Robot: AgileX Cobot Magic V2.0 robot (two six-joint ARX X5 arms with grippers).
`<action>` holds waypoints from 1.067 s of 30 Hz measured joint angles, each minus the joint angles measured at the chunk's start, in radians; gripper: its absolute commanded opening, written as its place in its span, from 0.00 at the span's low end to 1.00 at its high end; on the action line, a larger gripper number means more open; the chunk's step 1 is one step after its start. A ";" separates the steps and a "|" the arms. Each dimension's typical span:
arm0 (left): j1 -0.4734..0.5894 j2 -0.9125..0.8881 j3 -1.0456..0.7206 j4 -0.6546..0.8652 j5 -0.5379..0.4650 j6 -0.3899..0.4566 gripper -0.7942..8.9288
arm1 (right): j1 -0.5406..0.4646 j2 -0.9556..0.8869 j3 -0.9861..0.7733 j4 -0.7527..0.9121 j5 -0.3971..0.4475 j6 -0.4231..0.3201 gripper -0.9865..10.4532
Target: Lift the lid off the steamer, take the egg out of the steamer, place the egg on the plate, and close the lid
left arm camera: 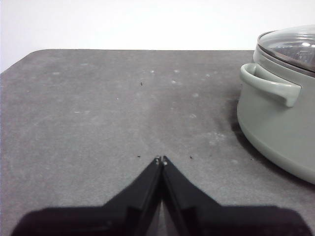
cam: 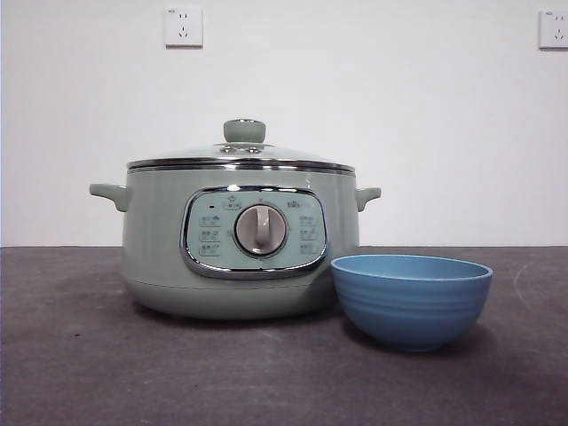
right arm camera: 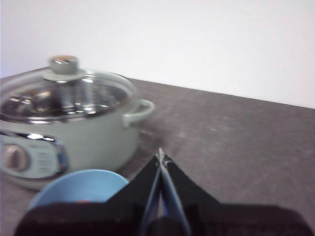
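While the glass lid sits on the steamer, nothing is done; blue bowl at its 4 o'clock; left gripper and right gripper closed, empty.

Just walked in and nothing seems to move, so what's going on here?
Nothing is being handled yet. The lid sits closed on the steamer, and the plate stands beside it on the table. The left pincer is shut over bare table near the steamer's handle; the right pincer is shut too, near the plate. The egg isn't visible.
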 measured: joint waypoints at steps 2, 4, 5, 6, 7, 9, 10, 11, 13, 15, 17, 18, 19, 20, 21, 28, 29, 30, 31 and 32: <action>0.000 0.000 0.000 0.000 0.000 0.000 0.08 | 0.000 -0.038 -0.061 0.006 0.048 0.032 0.09; 0.000 0.000 0.000 0.000 0.000 0.000 0.08 | 0.000 -0.060 -0.104 0.005 0.079 0.062 0.09; 0.000 0.000 0.000 0.000 0.000 0.000 0.08 | 0.000 -0.071 -0.121 0.005 0.082 0.077 0.09; 0.000 0.000 0.000 0.000 0.000 0.000 0.08 | -0.001 -0.076 -0.134 0.005 0.084 0.088 0.09; 0.000 0.000 0.000 0.000 0.000 0.000 0.08 | -0.001 -0.078 -0.143 0.005 0.085 0.097 0.09; 0.000 0.000 0.000 0.000 0.000 0.000 0.08 | -0.001 -0.079 -0.150 -0.019 0.092 0.114 0.09; 0.000 0.000 0.000 0.000 -0.001 0.000 0.08 | -0.001 -0.079 -0.149 -0.025 0.097 0.119 0.09; 0.000 0.000 0.000 0.000 0.000 0.000 0.08 | -0.001 -0.079 -0.149 -0.025 0.100 0.122 0.09; 0.000 0.000 0.000 0.000 0.000 0.000 0.08 | -0.001 -0.080 -0.149 -0.025 0.103 0.126 0.09; 0.000 0.000 0.000 0.000 -0.001 0.000 0.08 | -0.001 -0.080 -0.149 -0.025 0.106 0.128 0.09; 0.000 0.000 0.000 0.000 0.000 0.000 0.08 | -0.001 -0.080 -0.149 -0.025 0.111 0.129 0.09; 0.000 0.000 0.000 0.000 -0.001 0.000 0.08 | -0.001 -0.080 -0.149 -0.026 0.115 0.130 0.09; 0.000 0.000 0.000 0.000 -0.001 0.000 0.08 | -0.001 -0.080 -0.149 -0.026 0.118 0.133 0.09; 0.000 0.000 0.000 0.000 -0.001 0.000 0.08 | -0.001 -0.080 -0.149 -0.026 0.119 0.133 0.09; 0.000 0.000 0.000 0.000 -0.001 0.000 0.08 | -0.001 -0.080 -0.149 -0.026 0.119 0.133 0.09; 0.000 0.000 0.000 0.000 -0.001 0.000 0.08 | -0.001 -0.080 -0.149 -0.026 0.121 0.134 0.09; 0.000 0.000 0.000 0.000 -0.001 0.000 0.08 | -0.001 -0.080 -0.149 -0.026 0.121 0.134 0.09; 0.000 0.000 0.000 0.000 -0.001 0.000 0.08 | -0.001 -0.080 -0.149 -0.026 0.121 0.133 0.09; 0.000 0.000 0.000 0.000 -0.001 0.000 0.08 | -0.001 -0.080 -0.149 -0.026 0.121 0.134 0.09; 0.000 0.000 0.000 0.000 -0.001 0.000 0.08 | -0.001 -0.080 -0.149 -0.026 0.121 0.134 0.09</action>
